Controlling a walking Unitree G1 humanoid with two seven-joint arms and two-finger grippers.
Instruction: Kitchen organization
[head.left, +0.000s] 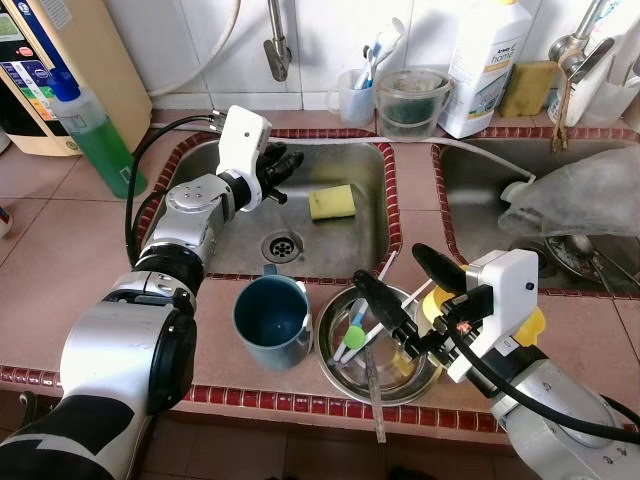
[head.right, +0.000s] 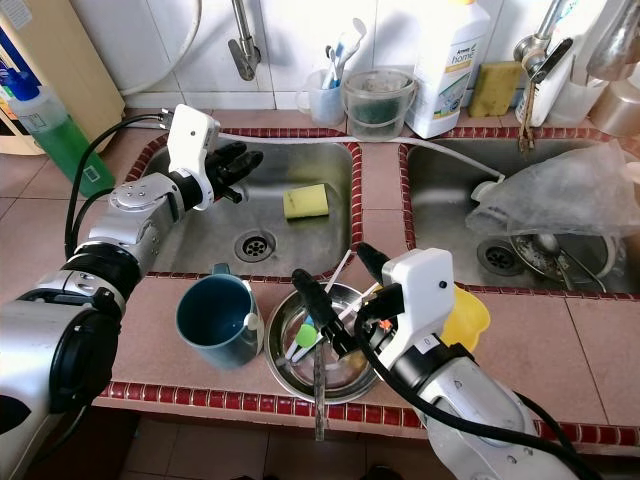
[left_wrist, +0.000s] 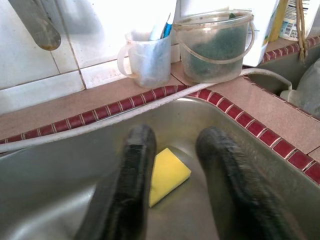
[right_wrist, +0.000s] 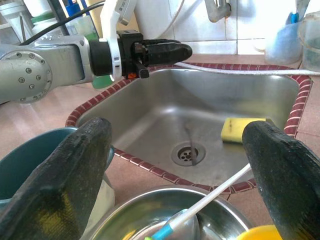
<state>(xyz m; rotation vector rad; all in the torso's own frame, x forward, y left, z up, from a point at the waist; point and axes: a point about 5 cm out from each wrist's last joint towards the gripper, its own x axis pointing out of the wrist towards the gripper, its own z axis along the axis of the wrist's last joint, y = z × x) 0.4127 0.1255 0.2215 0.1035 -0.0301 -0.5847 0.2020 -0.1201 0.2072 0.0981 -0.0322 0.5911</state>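
Note:
My left gripper (head.left: 285, 166) hovers open above the left sink basin (head.left: 215, 240), just left of a yellow sponge (head.left: 332, 201) lying on the basin floor; the sponge (left_wrist: 167, 172) shows between its fingers. My right gripper (head.left: 405, 290) stands wide open and empty above a steel bowl (head.left: 326, 352) on the front counter. The bowl holds a green-tipped utensil (head.left: 354, 330) and white sticks, with a knife (head.left: 372, 392) resting across its rim. A teal mug (head.left: 272, 318) stands just left of the bowl. A yellow cup (head.right: 466, 316) sits behind the right wrist.
A tap (head.left: 277, 40) hangs over the left basin. On the back ledge are a toothbrush cup (head.left: 355, 95), a clear tub (head.left: 410, 100) and a white bottle (head.left: 485, 60). A green soap bottle (head.left: 98, 135) stands at left. A plastic bag (head.left: 580, 195) covers dishes in the right basin.

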